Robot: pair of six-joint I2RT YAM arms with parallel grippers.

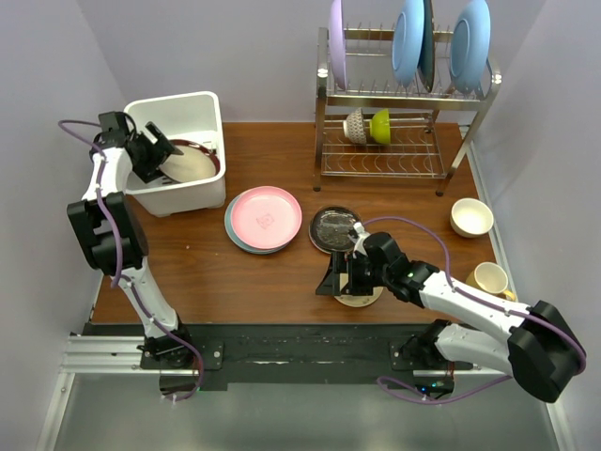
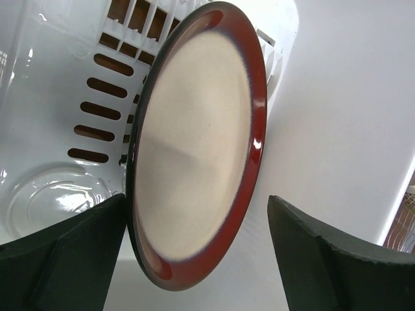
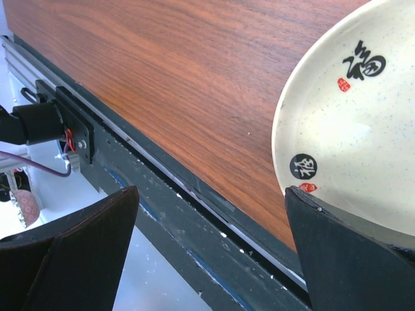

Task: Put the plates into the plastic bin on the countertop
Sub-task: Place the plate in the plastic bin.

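Left hand [image 1: 155, 150] is inside the bin [image 1: 203, 101] at the desk's [image 1: 188, 268] far-left corner, fingers spread. The maroon-rimmed plate [image 2: 194, 149] stands on edge between them, tilted over the bin's slotted floor. Its rim sits just beside one finger [image 2: 65, 259], contact not determinable; the other finger is clear of it, so the plate is not pinched. Judgement: this plate is delivered. The left arm reaches forward with the wrist turned down into the bin, and its way out is up and back along the plate's plane, so as not to tip the plate. Right hand [image 1: 343, 272] is low at the desk's near edge, fingers spread wide and holding nothing. The small yellowish plate [image 3: 353, 123] lies flat there, off to the side of one finger [image 3: 350, 259], which overlaps its rim; the other finger hangs above the rail beyond the desk edge. The hand is therefore not centred on the rim and needs to shift toward the plate before closing. The pink plate [image 1: 266, 216] and dark glass plate [image 1: 331, 228] lie flat mid-desk between the arms; the right arm is nearer the glass one. The bin lies well to the left of the right hand
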